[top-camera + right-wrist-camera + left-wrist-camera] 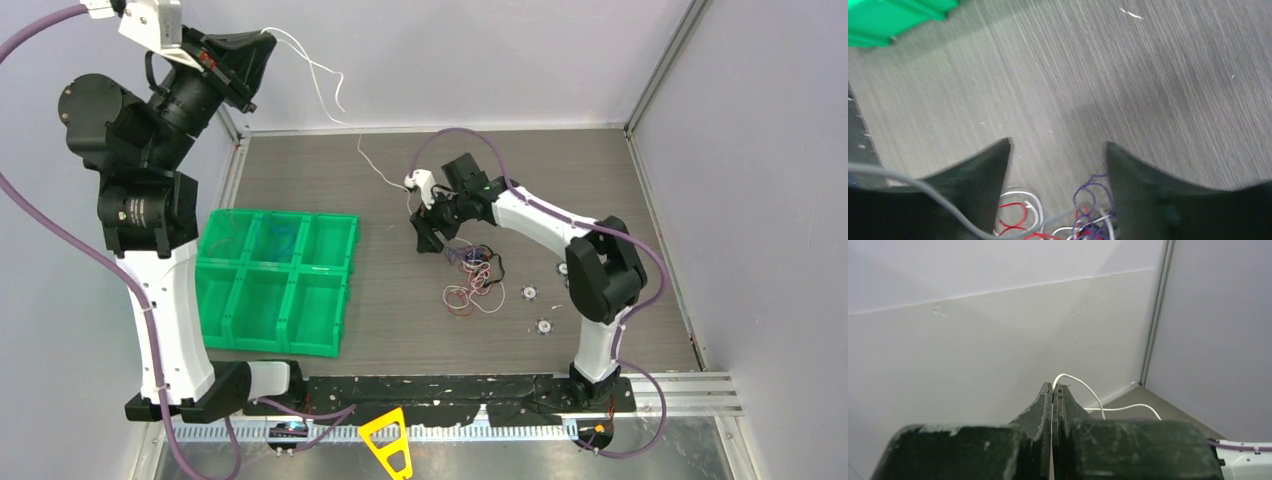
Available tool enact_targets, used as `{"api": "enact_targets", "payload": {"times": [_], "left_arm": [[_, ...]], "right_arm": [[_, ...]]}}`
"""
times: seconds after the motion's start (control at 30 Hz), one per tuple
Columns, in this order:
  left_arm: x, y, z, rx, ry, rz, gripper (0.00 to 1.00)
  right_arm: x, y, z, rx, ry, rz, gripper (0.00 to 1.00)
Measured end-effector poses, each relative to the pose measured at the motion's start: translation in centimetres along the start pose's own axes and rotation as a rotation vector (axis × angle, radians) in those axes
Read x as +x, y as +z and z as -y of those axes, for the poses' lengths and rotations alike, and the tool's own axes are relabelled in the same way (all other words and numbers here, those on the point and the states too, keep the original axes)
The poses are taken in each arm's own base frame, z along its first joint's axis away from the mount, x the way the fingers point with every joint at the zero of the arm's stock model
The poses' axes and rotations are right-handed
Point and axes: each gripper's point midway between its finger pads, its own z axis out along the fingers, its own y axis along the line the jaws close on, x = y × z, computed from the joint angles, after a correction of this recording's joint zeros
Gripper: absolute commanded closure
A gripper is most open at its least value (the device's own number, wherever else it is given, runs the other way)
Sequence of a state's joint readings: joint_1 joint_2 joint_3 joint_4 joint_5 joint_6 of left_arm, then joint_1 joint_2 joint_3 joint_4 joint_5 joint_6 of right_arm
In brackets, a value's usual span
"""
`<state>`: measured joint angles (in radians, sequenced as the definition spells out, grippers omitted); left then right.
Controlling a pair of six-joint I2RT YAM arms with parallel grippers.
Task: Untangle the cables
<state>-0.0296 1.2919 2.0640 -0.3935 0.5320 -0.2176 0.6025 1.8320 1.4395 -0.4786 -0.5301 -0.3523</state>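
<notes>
While the left gripper (243,62) is held high at 10 o'clock in the top view, a white cable (322,72) is trailed down from it; the tangled cables (474,276) are found on the tabletop (600,180) at 4 o'clock of the right gripper (430,238). In the left wrist view, that cable is pinched in closed jaws. In the right wrist view, the jaws are spread wide, with nothing gripped.

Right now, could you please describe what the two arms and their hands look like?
The left arm and right arm both have white shells over black joint housings, and a thick purple hose runs along each. The left hand and right hand each have two dark, tapering fingers. The left hand's fingers look scuffed.
</notes>
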Motion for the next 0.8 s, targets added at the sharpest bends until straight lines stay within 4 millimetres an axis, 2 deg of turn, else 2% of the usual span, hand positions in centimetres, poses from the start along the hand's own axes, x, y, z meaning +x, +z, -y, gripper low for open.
{"api": "enact_targets", "payload": {"times": [0.03, 0.07, 0.1, 0.17, 0.23, 0.3, 0.37, 0.4, 0.47, 0.5, 0.57, 0.6, 0.67, 0.73, 0.8], "left_arm": [[-0.7, -0.1, 0.0, -0.003, 0.017, 0.015, 1.0], [-1.3, -0.1, -0.1, -0.009, 0.03, 0.027, 1.0], [-1.6, -0.2, -0.1, -0.014, 0.039, 0.034, 1.0], [-1.6, -0.2, -0.5, -0.029, 0.058, 0.034, 1.0], [-1.1, -0.3, -1.0, -0.047, 0.07, 0.023, 1.0], [1.0, -0.7, -1.6, -0.072, 0.063, -0.021, 1.0], [4.1, -1.4, -1.9, -0.084, 0.033, -0.086, 1.0], [6.4, -1.8, -1.9, -0.082, 0.01, -0.13, 1.0], [10.9, -2.5, -1.8, -0.067, -0.042, -0.219, 1.0], [12.6, -2.8, -1.7, -0.058, -0.065, -0.255, 1.0], [16.7, -3.3, -1.5, -0.039, -0.123, -0.328, 1.0], [18.8, -3.6, -1.4, -0.029, -0.157, -0.367, 1.0], [22.1, -4.2, -1.0, -0.002, -0.213, -0.427, 1.0], [24.2, -4.6, -0.2, 0.035, -0.259, -0.462, 1.0], [25.4, -4.8, 0.9, 0.08, -0.284, -0.483, 1.0]], "right_arm": [[0.6, 0.8, 0.2, -0.005, 0.012, -0.014, 0.52], [1.1, 1.5, 0.3, -0.006, 0.02, -0.027, 0.73], [1.6, 2.0, 0.5, -0.004, 0.033, -0.041, 0.89], [2.3, 2.5, 1.0, 0.011, 0.051, -0.06, 0.94], [2.3, 2.3, 1.3, 0.031, 0.061, -0.065, 0.95], [1.1, 1.0, 1.9, 0.06, 0.064, -0.055, 0.95], [-1.8, -1.2, 2.6, 0.078, 0.077, 0.002, 0.95], [-4.3, -3.2, 3.4, 0.093, 0.09, 0.067, 0.95], [-10.1, -9.1, 5.7, 0.147, 0.106, 0.242, 0.95], [-12.0, -11.8, 6.2, 0.171, 0.101, 0.31, 0.95], [-15.2, -18.6, 6.4, 0.232, 0.092, 0.458, 0.94], [-16.1, -21.4, 5.4, 0.243, 0.086, 0.515, 0.94], [-17.5, -24.6, 1.9, 0.204, 0.063, 0.599, 0.95], [-18.5, -25.6, -1.7, 0.124, 0.041, 0.65, 0.95], [-18.7, -25.1, -4.1, 0.032, 0.047, 0.661, 0.95]]}}
